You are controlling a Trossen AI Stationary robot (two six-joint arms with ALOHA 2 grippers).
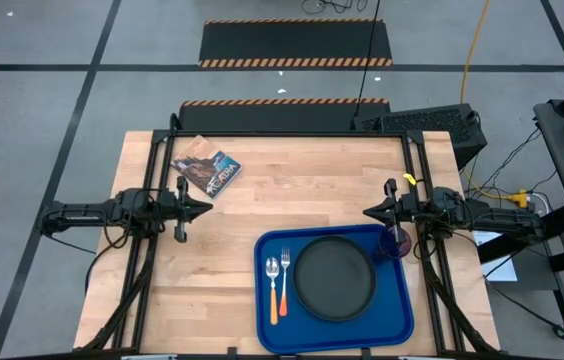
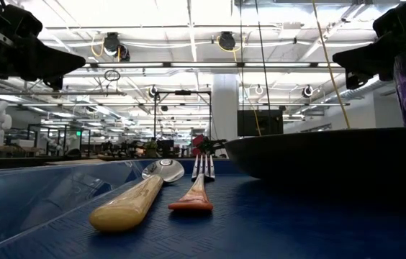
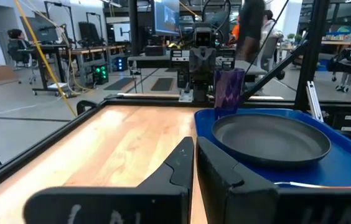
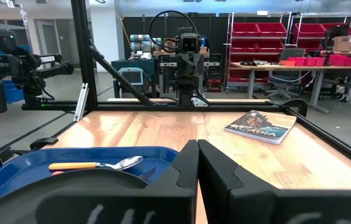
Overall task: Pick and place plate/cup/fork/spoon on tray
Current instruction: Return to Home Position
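Note:
The blue tray (image 1: 272, 320) lies at the table's near right. On it lie the black plate (image 1: 334, 276), the spoon (image 1: 272, 285) and the fork (image 1: 284, 285) side by side left of the plate, and the purple cup (image 1: 395, 243) standing at the tray's far right corner. In the low view the spoon (image 2: 134, 198) and the fork (image 2: 196, 191) lie on the tray floor beside the plate (image 2: 332, 155). My left gripper (image 1: 205, 209) is shut and empty over the table's left. My right gripper (image 1: 368, 213) is shut and empty, just beyond the tray's far edge, left of the cup.
A book (image 1: 207, 168) lies at the table's far left; it also shows in the right wrist view (image 4: 261, 126). Bare wood lies between the two grippers and left of the tray. A black frame runs along the table's sides.

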